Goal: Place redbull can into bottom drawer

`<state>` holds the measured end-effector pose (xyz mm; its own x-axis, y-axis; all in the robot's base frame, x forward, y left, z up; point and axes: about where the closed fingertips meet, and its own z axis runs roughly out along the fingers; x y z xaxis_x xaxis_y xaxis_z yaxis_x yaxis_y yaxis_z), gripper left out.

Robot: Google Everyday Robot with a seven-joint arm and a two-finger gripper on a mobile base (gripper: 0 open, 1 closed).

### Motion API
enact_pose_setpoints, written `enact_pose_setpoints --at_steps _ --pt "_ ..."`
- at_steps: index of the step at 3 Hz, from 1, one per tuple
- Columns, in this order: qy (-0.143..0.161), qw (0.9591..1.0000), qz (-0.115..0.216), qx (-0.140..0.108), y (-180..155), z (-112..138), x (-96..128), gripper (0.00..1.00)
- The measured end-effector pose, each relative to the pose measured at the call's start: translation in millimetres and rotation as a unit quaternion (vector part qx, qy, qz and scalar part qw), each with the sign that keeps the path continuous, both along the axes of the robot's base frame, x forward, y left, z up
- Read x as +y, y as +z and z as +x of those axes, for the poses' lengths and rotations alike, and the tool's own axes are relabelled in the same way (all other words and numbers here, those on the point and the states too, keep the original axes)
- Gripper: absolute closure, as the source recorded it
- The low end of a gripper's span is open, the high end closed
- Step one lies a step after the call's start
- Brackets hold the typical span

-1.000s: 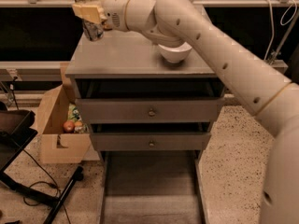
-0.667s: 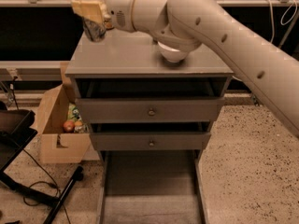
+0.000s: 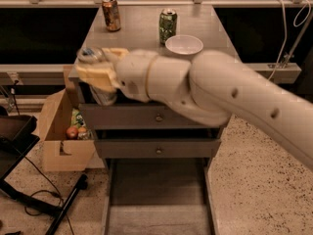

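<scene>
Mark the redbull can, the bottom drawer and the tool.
redbull can (image 3: 104,97), camera view, lower body under the tool.
bottom drawer (image 3: 156,195), camera view, bare tray floor.
tool (image 3: 96,68), camera view, midway between fingertips, clamped on the can by the front left corner of the cabinet (image 3: 139,33).

Hand (image 3: 96,76) at cabinet (image 3: 142,33) front-left covers middle of redbull can (image 3: 104,98).
</scene>
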<state>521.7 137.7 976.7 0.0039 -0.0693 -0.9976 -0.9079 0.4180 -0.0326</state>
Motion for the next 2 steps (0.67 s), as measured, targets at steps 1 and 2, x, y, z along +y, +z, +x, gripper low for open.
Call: enact_pose_setpoints --at_steps 1,2 --pt "-0.032 0.9990 -0.019 0.025 -89 -18 -33 1.00" --pt "-0.064 0.9973 -0.024 0.029 -196 -19 -57 1.00"
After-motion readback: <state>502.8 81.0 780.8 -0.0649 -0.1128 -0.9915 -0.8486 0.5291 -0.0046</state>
